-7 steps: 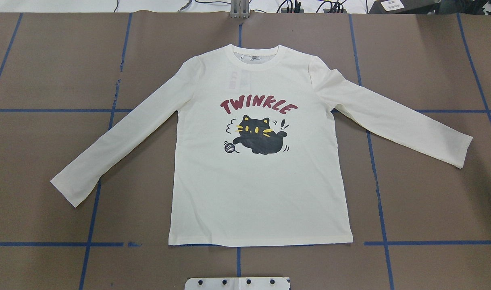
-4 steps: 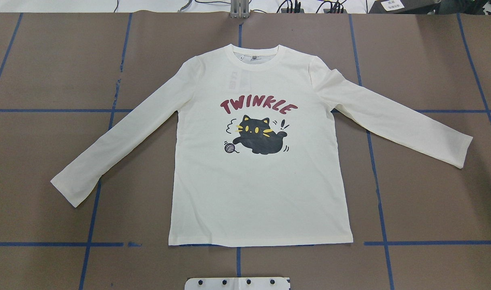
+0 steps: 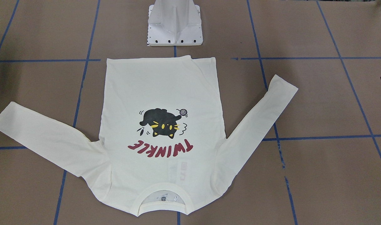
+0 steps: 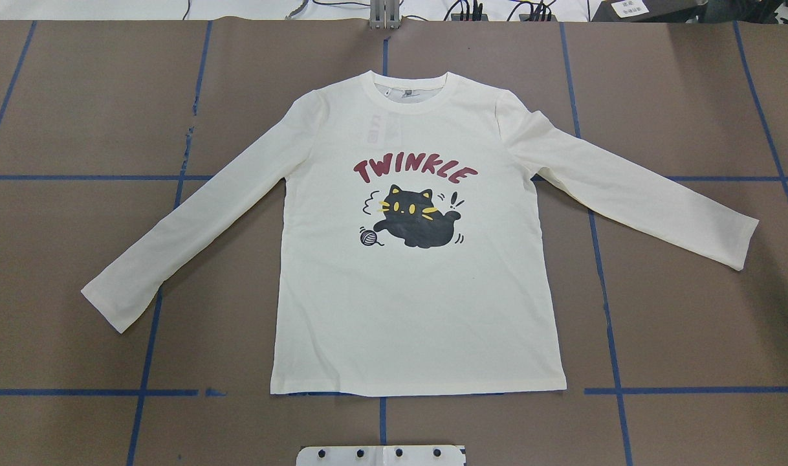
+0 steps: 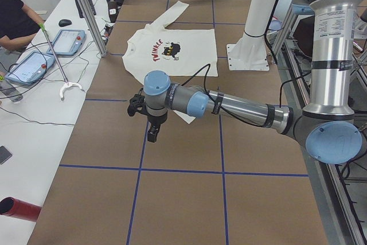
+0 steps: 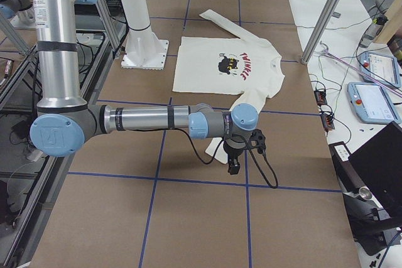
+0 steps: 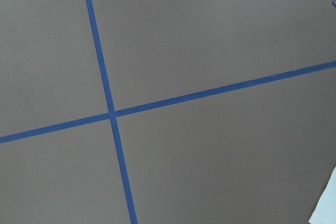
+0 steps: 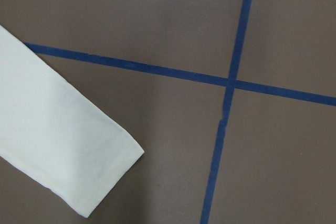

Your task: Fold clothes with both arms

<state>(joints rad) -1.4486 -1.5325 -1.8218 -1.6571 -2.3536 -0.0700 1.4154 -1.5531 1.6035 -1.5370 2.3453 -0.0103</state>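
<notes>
The cream long-sleeved T-shirt lies flat and print side up on the brown table, collar away from the robot, both sleeves spread out; it also shows in the front-facing view. My left gripper hangs over the table just beyond the left sleeve's cuff. My right gripper hangs just beyond the right sleeve's cuff. Neither gripper shows in the overhead or wrist views, so I cannot tell whether they are open or shut. The left wrist view shows only a sliver of cloth.
The white pedestal base stands just behind the shirt's hem. Blue tape lines grid the table. A side bench with tablets and a seated person runs along the table's far side. Teach pendants lie there too.
</notes>
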